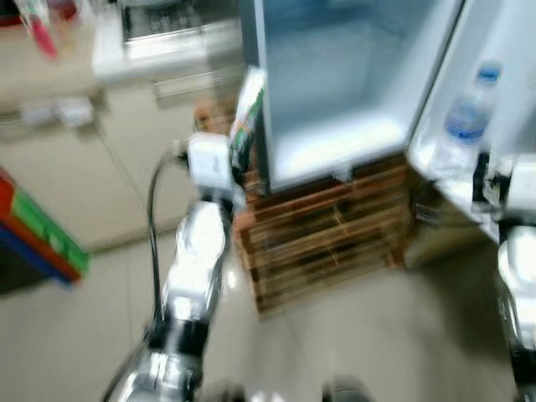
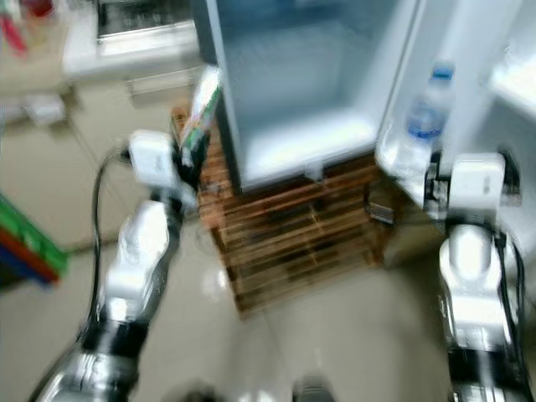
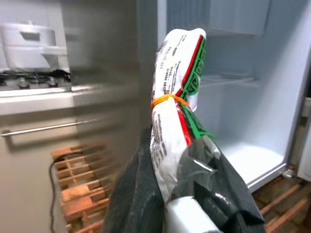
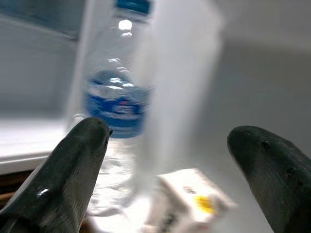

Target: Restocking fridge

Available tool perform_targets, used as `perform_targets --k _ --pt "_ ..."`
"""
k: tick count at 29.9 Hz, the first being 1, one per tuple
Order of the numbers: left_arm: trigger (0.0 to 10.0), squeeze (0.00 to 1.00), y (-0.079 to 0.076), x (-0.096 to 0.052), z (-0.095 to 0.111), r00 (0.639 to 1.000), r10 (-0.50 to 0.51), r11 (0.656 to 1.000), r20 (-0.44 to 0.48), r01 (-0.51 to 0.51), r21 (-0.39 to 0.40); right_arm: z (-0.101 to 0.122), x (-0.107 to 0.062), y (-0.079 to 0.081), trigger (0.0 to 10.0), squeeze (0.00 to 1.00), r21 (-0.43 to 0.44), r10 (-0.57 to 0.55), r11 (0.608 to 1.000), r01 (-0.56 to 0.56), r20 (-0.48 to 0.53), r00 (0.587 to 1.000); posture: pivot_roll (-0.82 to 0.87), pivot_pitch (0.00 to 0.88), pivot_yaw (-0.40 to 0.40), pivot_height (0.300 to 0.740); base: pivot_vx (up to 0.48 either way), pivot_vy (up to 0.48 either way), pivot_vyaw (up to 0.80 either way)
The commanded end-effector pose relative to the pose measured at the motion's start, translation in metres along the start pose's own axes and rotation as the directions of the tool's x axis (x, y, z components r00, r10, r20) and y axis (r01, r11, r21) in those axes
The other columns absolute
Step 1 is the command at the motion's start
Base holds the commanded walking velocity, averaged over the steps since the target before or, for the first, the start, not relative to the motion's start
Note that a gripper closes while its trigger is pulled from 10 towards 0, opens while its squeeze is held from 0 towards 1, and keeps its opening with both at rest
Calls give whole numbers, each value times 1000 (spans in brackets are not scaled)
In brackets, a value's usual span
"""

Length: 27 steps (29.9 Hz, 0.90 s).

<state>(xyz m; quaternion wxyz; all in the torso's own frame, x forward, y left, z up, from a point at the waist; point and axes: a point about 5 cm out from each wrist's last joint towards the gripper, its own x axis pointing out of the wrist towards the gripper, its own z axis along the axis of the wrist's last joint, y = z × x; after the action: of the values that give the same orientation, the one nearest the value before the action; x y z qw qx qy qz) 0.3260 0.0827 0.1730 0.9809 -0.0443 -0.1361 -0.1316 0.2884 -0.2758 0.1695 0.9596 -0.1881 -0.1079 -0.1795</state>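
Observation:
My left gripper [image 3: 180,194] is shut on a white packet [image 3: 176,102] with red and green print and an orange rubber band. It holds the packet [image 1: 248,113] upright beside the left wall of the open fridge [image 1: 335,84]. The fridge's lower compartment looks bare. A clear water bottle [image 1: 469,117] with a blue cap and label stands in the fridge door shelf [image 1: 440,167]. My right gripper [image 4: 165,160] is open close in front of that bottle [image 4: 114,111]. A small white carton [image 4: 194,199] lies on the shelf beside the bottle.
The fridge stands on a wooden pallet [image 1: 327,234]. A beige counter with cabinets [image 1: 100,142] and a stove top [image 3: 34,80] lies to the left. A red, green and blue object [image 1: 38,234] sits at the left edge. Pale floor tiles [image 1: 352,335] stretch in front.

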Motion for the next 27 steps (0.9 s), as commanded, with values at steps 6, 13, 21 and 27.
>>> perform_targets --k 6,13,21,27 --pt "10000 0 4 13 0 999 19 1000 -34 -19 17 23 -20 29 10000 0 28 97 995 -99 71 993 -257 64 84 718 0 0 0" --pt "10000 0 -2 18 -1 999 3 1000 -38 -3 8 29 -21 36 10000 0 42 130 990 -134 84 988 -260 58 86 718 0 -304 522" --pt "10000 0 -17 27 8 998 -67 998 8 68 -16 22 -19 36 10000 0 40 135 990 -136 31 990 -255 56 83 718 75 -421 608" --pt "10000 0 -19 36 16 998 -63 996 33 64 -56 19 -19 35 10000 0 33 136 990 -137 12 991 -261 57 86 718 395 -268 0"
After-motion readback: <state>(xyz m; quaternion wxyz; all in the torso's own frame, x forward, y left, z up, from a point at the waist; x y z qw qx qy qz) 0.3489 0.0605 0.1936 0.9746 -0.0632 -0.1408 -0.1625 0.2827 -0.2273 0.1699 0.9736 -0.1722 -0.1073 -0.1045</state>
